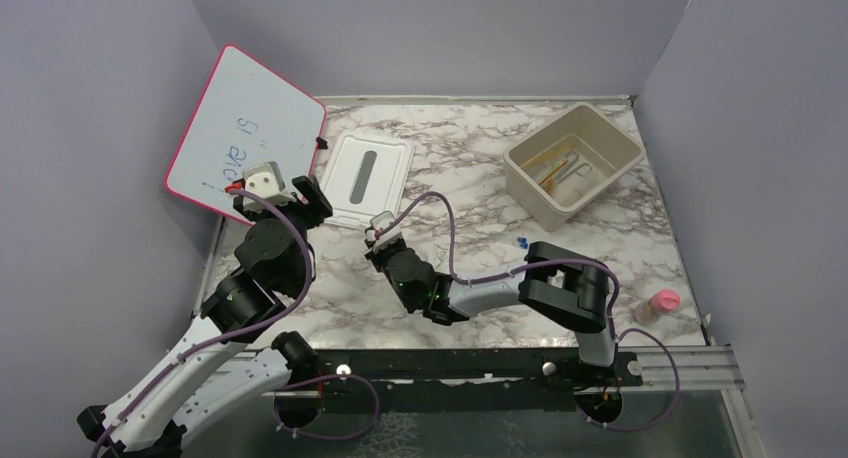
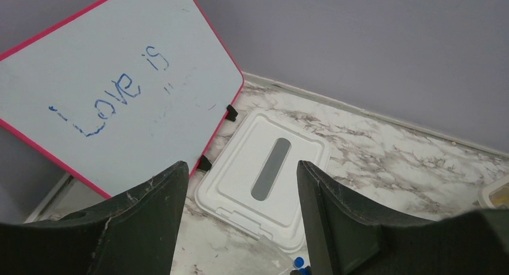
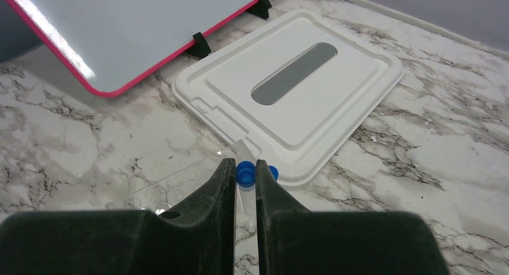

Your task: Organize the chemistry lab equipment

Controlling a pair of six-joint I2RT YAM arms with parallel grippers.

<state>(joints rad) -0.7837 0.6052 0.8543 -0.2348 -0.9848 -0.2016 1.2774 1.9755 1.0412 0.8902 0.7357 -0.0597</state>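
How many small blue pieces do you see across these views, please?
3 blue pieces: one between the right gripper's fingertips, one just right of it beside the white lid's edge, one alone on the table in the overhead view. Others may be hidden.

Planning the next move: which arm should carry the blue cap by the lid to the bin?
Right. The right gripper is closed on the blue cap, the bin is on its side; the left gripper hovers open by the whiteboard.
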